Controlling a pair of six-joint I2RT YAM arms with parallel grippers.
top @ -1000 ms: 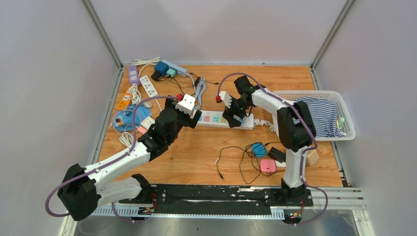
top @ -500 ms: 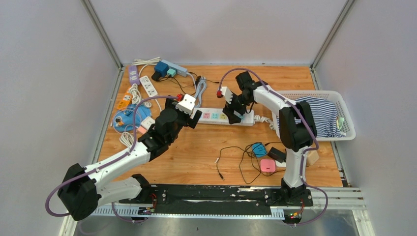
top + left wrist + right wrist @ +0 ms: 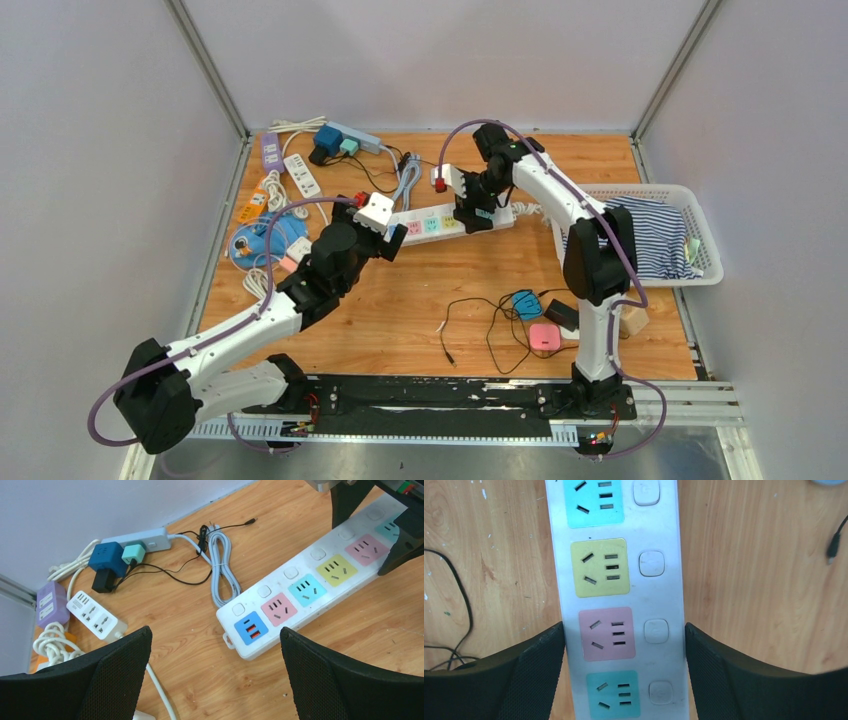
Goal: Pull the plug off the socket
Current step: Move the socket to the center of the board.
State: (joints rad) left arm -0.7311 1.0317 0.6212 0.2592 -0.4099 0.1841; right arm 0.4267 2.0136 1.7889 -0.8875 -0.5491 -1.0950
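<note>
The power strip (image 3: 428,224) has swung since a second ago. Its far end went back with my right gripper (image 3: 624,627), whose fingers pinch it across its width, a pink socket (image 3: 606,632) between them. My left gripper (image 3: 215,632) hangs with fingers spread wide, the strip's USB end just ahead of them, untouched. The plug I cannot make out.

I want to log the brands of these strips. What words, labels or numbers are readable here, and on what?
No text can be read in any view.
White power strip: no printing visible on the coloured socket faces.
Switch buttons: faint embossed marks, too blurred to read.
Purple strip: two pale patches, too small to read.
Blue USB panel: ports only, no label visible.
</note>
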